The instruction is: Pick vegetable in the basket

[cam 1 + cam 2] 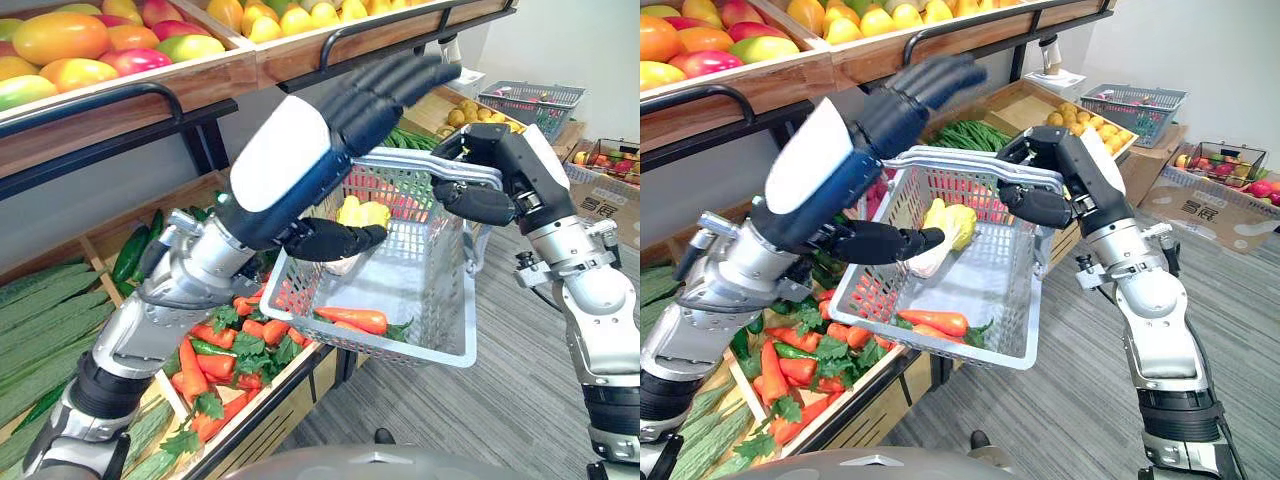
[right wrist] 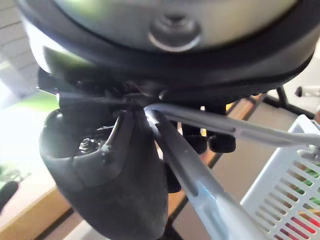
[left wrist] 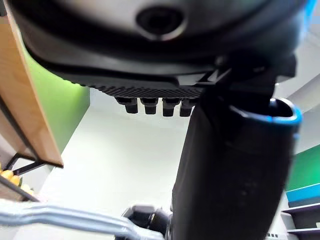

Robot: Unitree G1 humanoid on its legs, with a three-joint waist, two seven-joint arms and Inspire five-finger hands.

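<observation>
Wooden produce shelves (image 1: pixel 150 85) carry mangoes above and loose carrots (image 1: pixel 215 365) below; the right hand (image 1: pixel 480 200) is curled round the handle (image 1: pixel 440 168) of a grey plastic mesh basket (image 1: pixel 420 275), tilted; inside lie an orange carrot (image 1: pixel 352 319) near and a yellow vegetable (image 1: pixel 362 212) farther in; the left hand (image 1: pixel 335 125) hovers over the left rim, fingers straight, thumb just beside the yellow vegetable.

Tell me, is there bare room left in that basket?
Yes: the basket floor lies bare between the carrot by its near wall and the yellow vegetable by the left hand. The carrot pile below is crowded.
</observation>
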